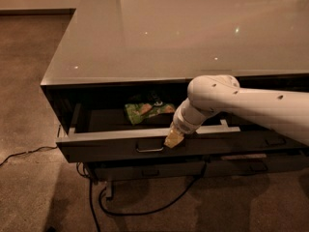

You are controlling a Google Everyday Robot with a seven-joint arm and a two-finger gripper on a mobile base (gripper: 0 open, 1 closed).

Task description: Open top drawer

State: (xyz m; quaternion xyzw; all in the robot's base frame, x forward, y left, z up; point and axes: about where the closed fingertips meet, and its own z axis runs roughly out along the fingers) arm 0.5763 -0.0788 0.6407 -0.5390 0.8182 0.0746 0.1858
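1. Counting drawers first, I see one top drawer [111, 151] standing open. Its dark front sits forward of the cabinet [145, 42] and its inside is open to view.
2. That front carries one small metal pull [149, 149], which I take as my landmark for everything else.
3. One white arm [251, 103] reaches in from the right of the pull and bends down toward it.
4. One gripper [174, 138], yellowish at the tip, is at the top edge of the drawer front, just right of the pull and a little above it. I cannot tell whether it is spread, pressed together or pinching the edge.
5. One green packet [145, 111] lies inside the drawer, behind and above the pull and slightly to its left. A small darker thing sits just behind the packet, but I cannot make out what it is.
6. Directly below the pull I make out one shallower lower front [145, 170], dark and closed. How many more run off to the right of the pull I cannot tell.
7. I see some cables on the floor [29, 81]. One black cable [145, 210] loops well below the pull, and one thinner cable [24, 153] trails off far to the pull's left.
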